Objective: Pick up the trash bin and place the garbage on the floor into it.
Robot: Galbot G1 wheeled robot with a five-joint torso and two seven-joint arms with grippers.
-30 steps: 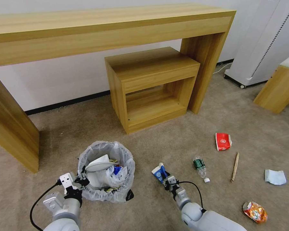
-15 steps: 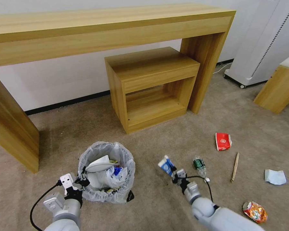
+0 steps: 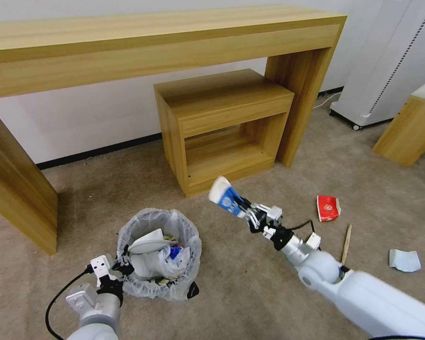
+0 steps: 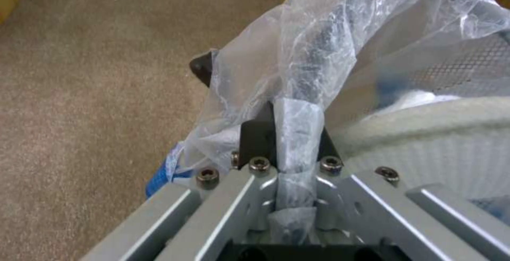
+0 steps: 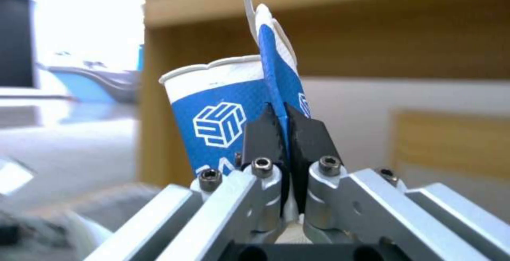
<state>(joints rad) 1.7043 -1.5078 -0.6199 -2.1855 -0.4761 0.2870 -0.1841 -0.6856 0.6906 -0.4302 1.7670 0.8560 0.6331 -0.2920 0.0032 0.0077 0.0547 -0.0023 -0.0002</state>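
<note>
The right gripper (image 3: 247,213) is holding a crumpled blue-and-white paper cup (image 3: 224,197) up in the air, its two dark fingers (image 5: 265,133) pinched tight on a flattened fold of the cup's wall. The arm is reaching out over the carpet (image 3: 250,293), and the cup is hanging between the small wooden cabinet (image 3: 222,127) and the trash bin (image 3: 158,252), above and beside the bin's rim, not over its mouth. Gripping the thin fold looks like the sensible way to carry something so squashed.

The left gripper (image 4: 287,133) is clamped shut on the bin's rim, with the plastic liner (image 4: 340,46) bunched between its fingers. I reckon it is holding the bin steady and close, so the other arm has a fixed target. The bin is already carrying a white slipper (image 3: 146,241) and other scraps.

Litter is lying well apart on the carpet: a red wrapper (image 3: 328,208), a wooden stick (image 3: 346,243) just beside the right arm, and a pale blue mask (image 3: 404,260) farther out. The cup looks meant for the bin, so the job seems partway done.
</note>
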